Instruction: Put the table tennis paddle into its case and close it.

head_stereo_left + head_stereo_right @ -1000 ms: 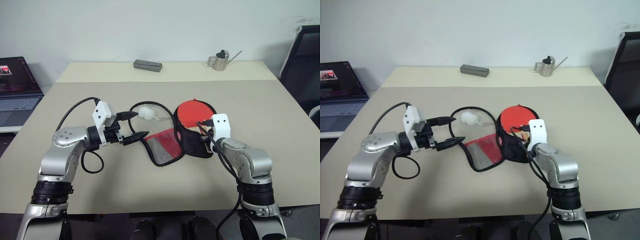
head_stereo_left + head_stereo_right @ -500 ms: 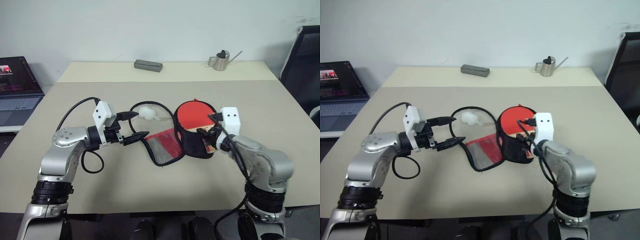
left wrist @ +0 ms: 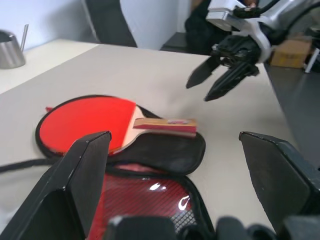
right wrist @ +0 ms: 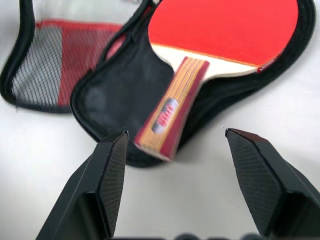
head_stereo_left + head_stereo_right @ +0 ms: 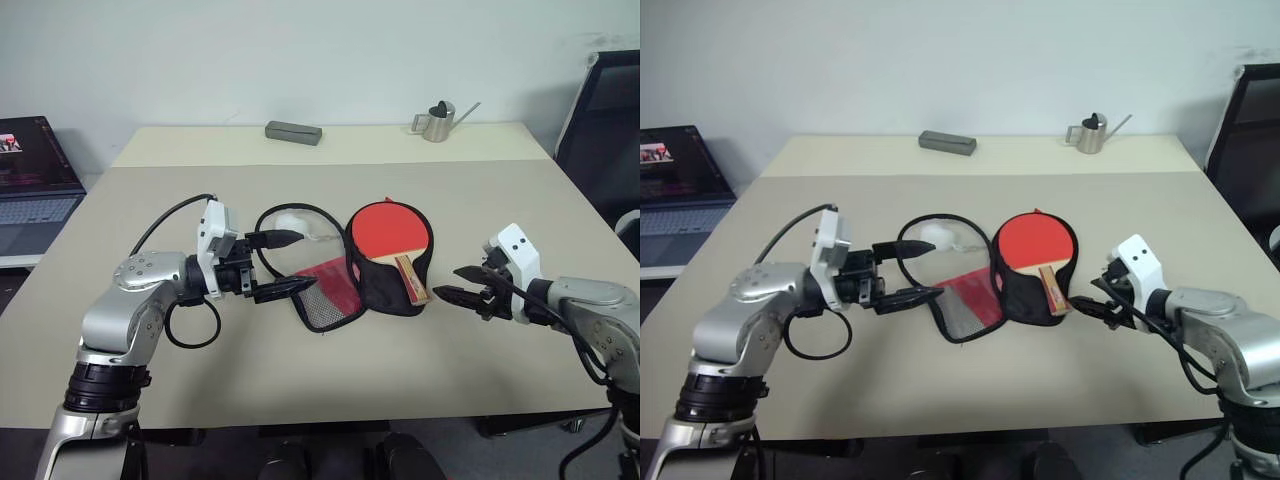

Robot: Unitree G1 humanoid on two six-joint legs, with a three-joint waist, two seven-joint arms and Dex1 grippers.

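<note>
We see even, bright indoor light with soft shadows on the beige table (image 5: 300,400). In the wrist views the near black fingers (image 3: 80,170) look fairly sharp.

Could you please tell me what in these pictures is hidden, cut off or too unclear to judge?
- Black zip case: its zipper pull is too small to find in the eye views.
- Small white object behind the case's open red mesh flap: partly covered by the zipper rim, so I cannot say what it is.
- Red rubber paddle: its blade is cut off by the right wrist view's edge.
</note>
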